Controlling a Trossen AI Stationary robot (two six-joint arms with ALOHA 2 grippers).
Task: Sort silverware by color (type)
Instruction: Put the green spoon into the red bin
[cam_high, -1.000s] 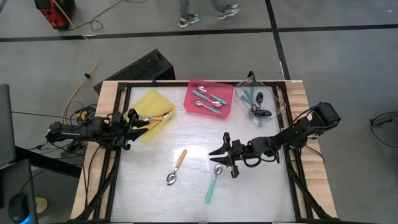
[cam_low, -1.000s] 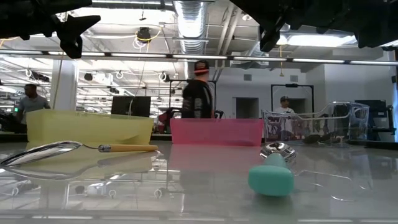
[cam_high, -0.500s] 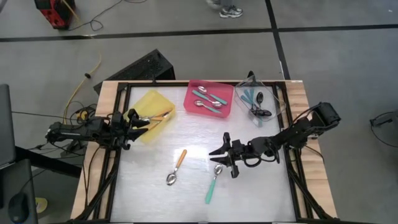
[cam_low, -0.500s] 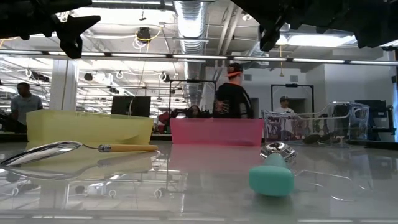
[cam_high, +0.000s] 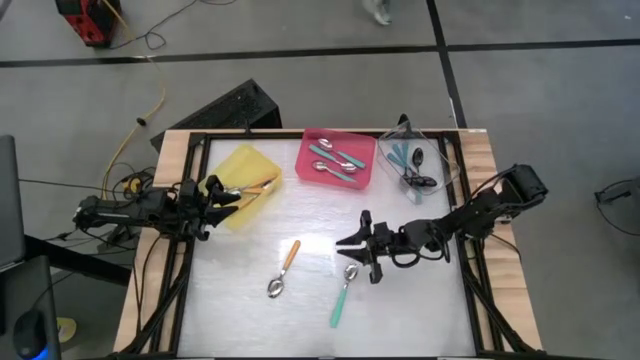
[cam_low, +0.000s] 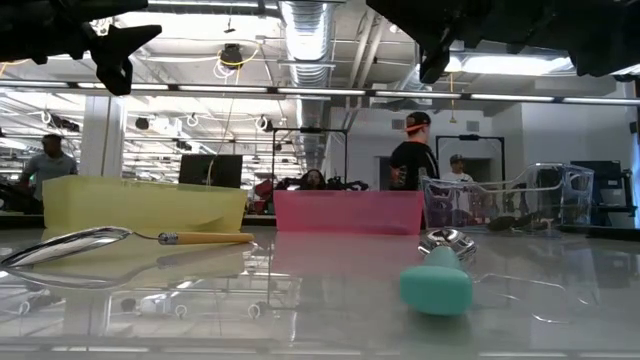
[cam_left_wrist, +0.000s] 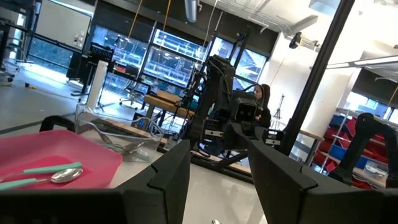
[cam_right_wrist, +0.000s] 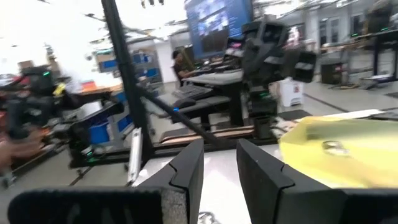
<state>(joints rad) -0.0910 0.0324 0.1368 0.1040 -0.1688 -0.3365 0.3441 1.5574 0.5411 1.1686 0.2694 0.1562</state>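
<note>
Two spoons lie flat on the white tabletop. One is an orange-handled spoon (cam_high: 283, 268) (cam_low: 120, 240), the other a teal-handled spoon (cam_high: 343, 293) (cam_low: 437, 280). My right gripper (cam_high: 343, 244) (cam_right_wrist: 221, 171) hovers open and level above the table, just beyond the teal spoon's bowl (cam_high: 352, 272), with nothing between its fingers. My left gripper (cam_high: 228, 190) (cam_left_wrist: 217, 180) is also open and empty. It stays raised over the near-left corner of the yellow tray (cam_high: 240, 165).
At the far edge stand the yellow tray with orange-handled spoons (cam_high: 258, 185), a pink tray (cam_high: 362, 150) with teal-handled silver spoons, and a clear tray (cam_high: 440, 160) with teal-handled dark spoons. A person (cam_low: 412, 160) walks in the room behind.
Neither gripper and no spoon has moved. A person beyond the table's far edge has walked toward the right.
</note>
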